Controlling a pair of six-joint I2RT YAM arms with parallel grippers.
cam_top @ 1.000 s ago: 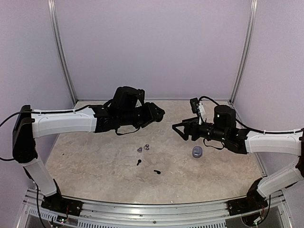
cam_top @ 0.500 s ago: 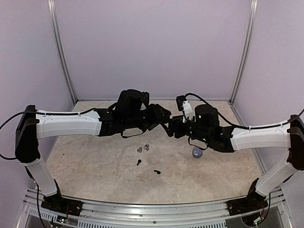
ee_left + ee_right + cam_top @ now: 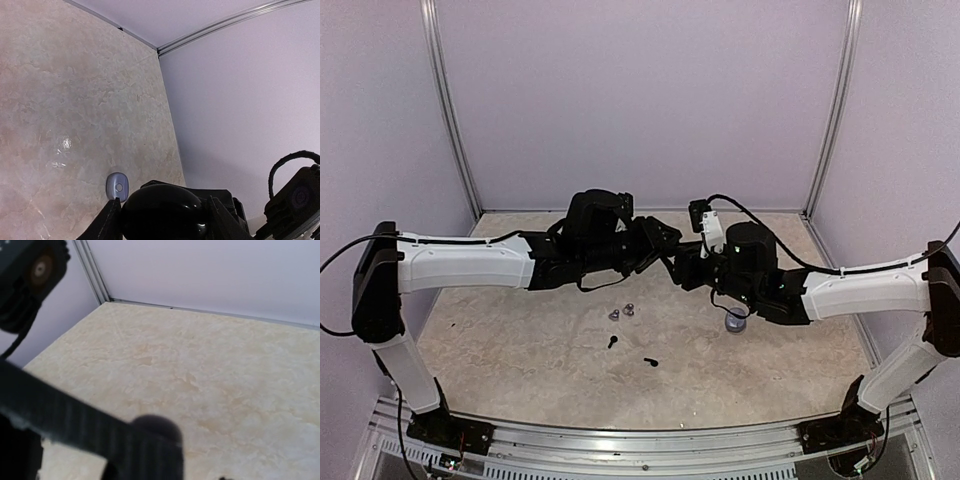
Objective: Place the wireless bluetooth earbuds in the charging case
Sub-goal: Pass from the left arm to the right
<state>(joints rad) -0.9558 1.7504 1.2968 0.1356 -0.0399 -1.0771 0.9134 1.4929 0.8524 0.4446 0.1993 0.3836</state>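
Note:
My left gripper (image 3: 662, 243) is raised over the table's middle and shut on a glossy black oval charging case (image 3: 165, 210), held between its fingers (image 3: 107, 225). My right gripper (image 3: 682, 266) meets it nose to nose, and its black body stands right behind the case (image 3: 220, 192); it looks open. In the right wrist view the case's rounded end (image 3: 157, 427) is blurred and very close. Two silvery-grey earbuds (image 3: 614, 314) (image 3: 629, 309) and two black stemmed earbuds (image 3: 612, 341) (image 3: 650, 361) lie on the marble table below.
A small lavender puck (image 3: 736, 320) lies on the table under the right arm and also shows in the left wrist view (image 3: 118, 186). Lilac walls with metal corner posts (image 3: 450, 120) close in the table's back and sides.
My right arm has swung left from over the lavender puck until its gripper reaches the left gripper. My left gripper has shifted slightly right with the case.

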